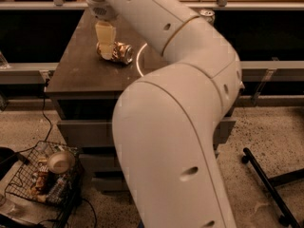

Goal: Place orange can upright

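Observation:
The orange can (122, 53) lies on its side on the dark brown table top (80, 70), toward the back left. It is shiny golden-orange with mottled brown print. My gripper (106, 51) hangs straight down from the wrist over the can's left end and covers that end. My big white arm (180, 127) fills the middle of the camera view and hides the right half of the table.
A white ring mark (138, 64) lies on the table just right of the can. A silver can top (207, 14) shows at the back right. The cabinet has drawers (85, 132) below. A wire basket (28, 167) of scraps and black stand legs (266, 182) are on the floor.

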Controlling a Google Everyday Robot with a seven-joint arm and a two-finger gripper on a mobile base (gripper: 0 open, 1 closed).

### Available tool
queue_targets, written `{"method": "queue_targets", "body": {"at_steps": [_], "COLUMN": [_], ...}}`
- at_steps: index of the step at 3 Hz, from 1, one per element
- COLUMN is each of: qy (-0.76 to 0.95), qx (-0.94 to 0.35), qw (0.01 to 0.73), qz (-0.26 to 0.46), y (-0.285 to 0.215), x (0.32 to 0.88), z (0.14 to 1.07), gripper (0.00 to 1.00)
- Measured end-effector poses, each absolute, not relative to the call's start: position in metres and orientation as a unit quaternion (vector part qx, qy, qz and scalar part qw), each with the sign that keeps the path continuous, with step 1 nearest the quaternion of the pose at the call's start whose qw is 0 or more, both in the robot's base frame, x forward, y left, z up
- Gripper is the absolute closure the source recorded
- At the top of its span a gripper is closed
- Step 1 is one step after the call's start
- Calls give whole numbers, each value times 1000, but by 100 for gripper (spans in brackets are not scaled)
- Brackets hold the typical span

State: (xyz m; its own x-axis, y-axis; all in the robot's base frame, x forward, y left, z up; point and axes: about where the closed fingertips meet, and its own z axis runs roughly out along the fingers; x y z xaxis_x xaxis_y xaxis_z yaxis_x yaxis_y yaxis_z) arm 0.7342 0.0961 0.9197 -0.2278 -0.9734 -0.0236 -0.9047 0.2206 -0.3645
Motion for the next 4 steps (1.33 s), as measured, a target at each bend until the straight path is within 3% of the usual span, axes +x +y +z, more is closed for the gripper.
{"method": "queue_targets", "body": {"at_steps": [4], "qy": [848], "qx": [-515], "qw": [96], "qz": [-80], "y": [94], "x": [756], "z": [864], "gripper": [0]}}
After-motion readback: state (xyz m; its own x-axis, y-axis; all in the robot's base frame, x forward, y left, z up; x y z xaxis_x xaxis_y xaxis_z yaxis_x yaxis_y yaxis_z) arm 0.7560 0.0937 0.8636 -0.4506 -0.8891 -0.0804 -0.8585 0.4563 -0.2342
